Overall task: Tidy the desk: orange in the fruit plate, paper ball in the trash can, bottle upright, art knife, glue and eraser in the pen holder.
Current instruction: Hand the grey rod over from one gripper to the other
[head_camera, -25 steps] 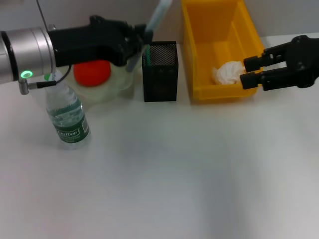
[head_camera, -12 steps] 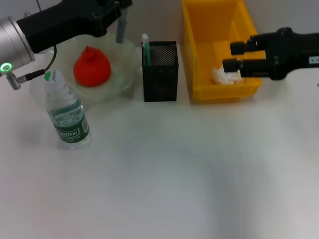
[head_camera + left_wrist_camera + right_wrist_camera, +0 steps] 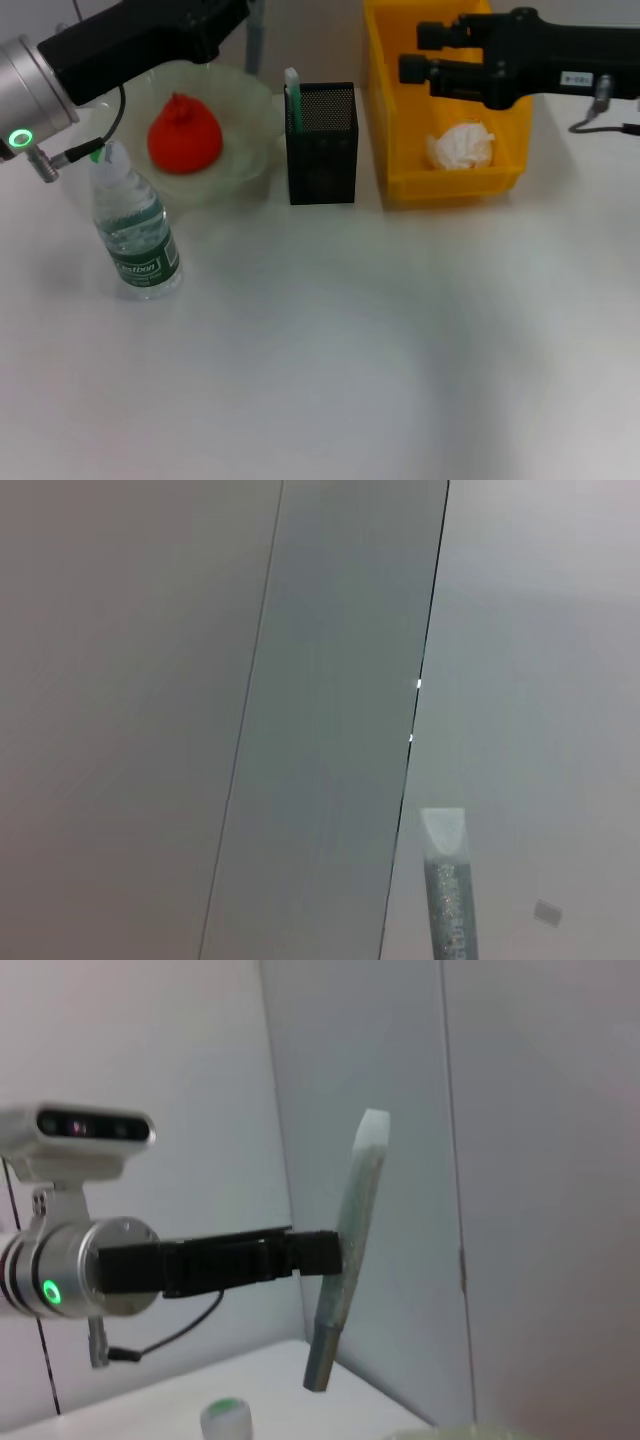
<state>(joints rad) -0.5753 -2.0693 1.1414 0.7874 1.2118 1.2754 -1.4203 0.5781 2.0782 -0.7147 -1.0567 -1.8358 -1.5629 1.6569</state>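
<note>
While most of the desk is looking sorted, 1 item is hanging in the air: the thin grey pen-like glue stick [image 3: 254, 35], which the left gripper [image 3: 232, 12] is pinching shut around its middle above the far edge of the plain white desk [image 3: 330, 350]. Going from the desk's left side, the small clear plastic water bottle with a green label [image 3: 132, 228] is standing upright near the left edge. Just behind it, the large pale green translucent fruit plate with a wavy rim [image 3: 250, 150] is carrying the lumpy red-orange orange [image 3: 184, 133]. Next, the square black mesh pen holder [image 3: 322, 142] is sitting at mid-desk near the far edge, with the slim mint-green art knife [image 3: 292, 98] poking up from its left side. Beside it, the bright yellow rectangular trash can [image 3: 450, 95] is holding the crumpled white paper ball [image 3: 461, 146]. The right gripper [image 3: 418, 52] is hovering over that bin, fingers parted and carrying nothing.

The glue's long axis is running nearly vertical, translucent end up in the right wrist view [image 3: 345, 1260]. The holder's opening is lying to the right of the stick's lower tip and below it. The left arm is the nearer one, but a handover to the right gripper looks called for. The eraser is not visible.
</note>
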